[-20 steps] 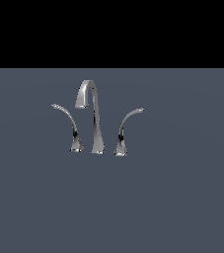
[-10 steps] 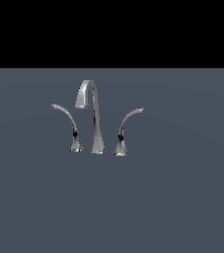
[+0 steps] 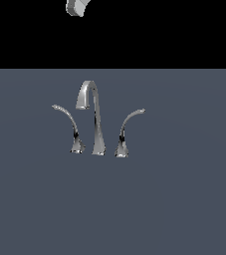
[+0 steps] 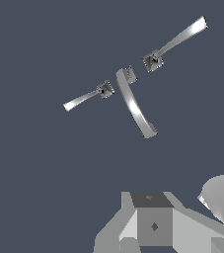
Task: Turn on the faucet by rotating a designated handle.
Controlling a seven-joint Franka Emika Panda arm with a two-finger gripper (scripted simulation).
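Faucet [image 3: 95, 119]: you see a chrome three-piece set standing on a flat grey surface [image 3: 184, 199], about midway across the exterior view. The spout [image 3: 97, 129] rises tallest at the centre and hooks over toward the exterior view's left. On the exterior view's left stands the handle [image 3: 69, 124], a slender lever with a small flared base and a thin tip arching outward to that side. On the exterior view's right stands a second lever [image 3: 127, 129], arching the opposite way from a wider base. The three pieces stand close together, their bases apart. In the wrist view you look down on the same set: spout [image 4: 135, 106], handle [image 4: 86, 98] and second lever [image 4: 175, 42]. The gripper [image 3: 77, 7] shows only as a grey part at the top edge of the exterior view, well above the faucet and touching nothing. You cannot tell how its jaws stand; the wrist view shows only grey blocks of the gripper body [image 4: 153, 225].
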